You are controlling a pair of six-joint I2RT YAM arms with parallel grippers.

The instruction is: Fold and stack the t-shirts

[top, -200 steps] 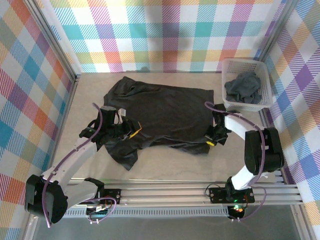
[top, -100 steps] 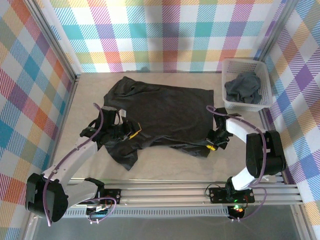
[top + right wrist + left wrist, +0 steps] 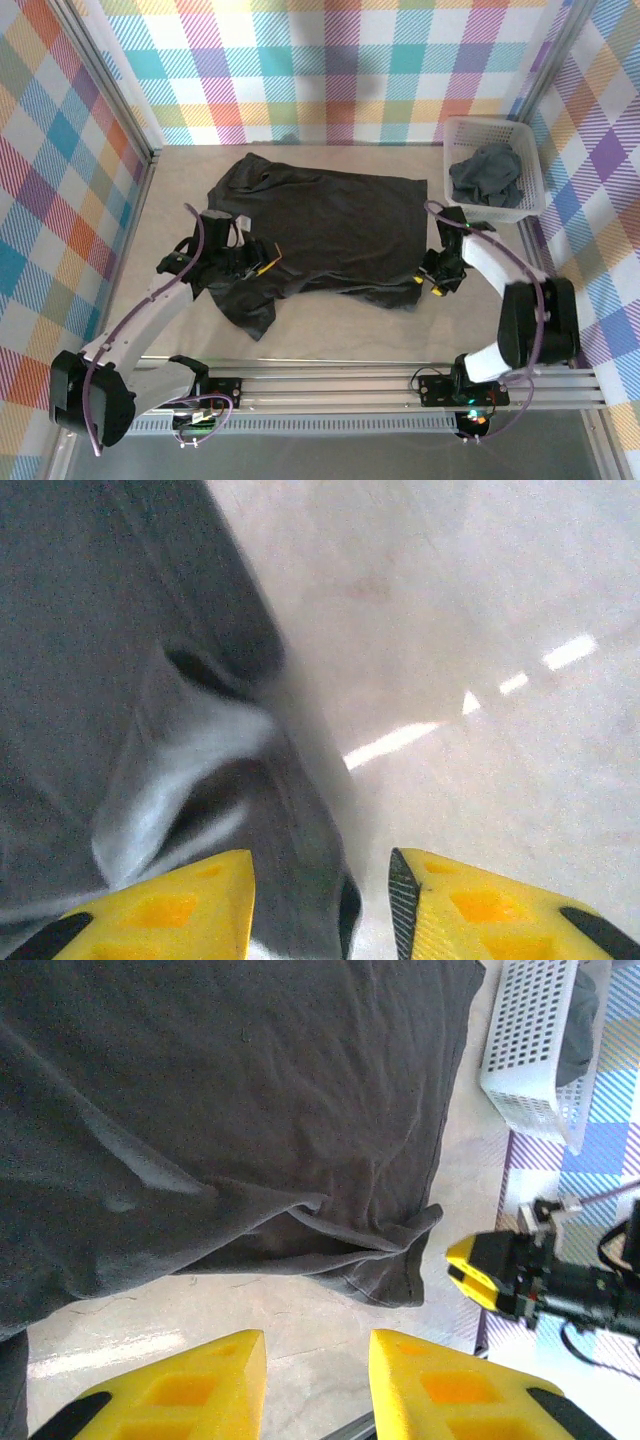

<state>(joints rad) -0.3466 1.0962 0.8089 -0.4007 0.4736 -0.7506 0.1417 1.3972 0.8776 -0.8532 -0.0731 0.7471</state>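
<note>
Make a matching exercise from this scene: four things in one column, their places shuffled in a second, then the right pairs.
1. spread t-shirt
2. crumpled t-shirt
3. white lattice basket
4. right gripper

A. far right corner of the table
B. at the spread shirt's near right corner, jaws apart
C. inside the basket
D. flat across the table's middle

Pairs: 1-D, 2-C, 3-A, 4-B

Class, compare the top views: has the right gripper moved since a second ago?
Yes. The right gripper has edged slightly right, toward the side of the white basket, and now stands open beside the t-shirt.
</note>
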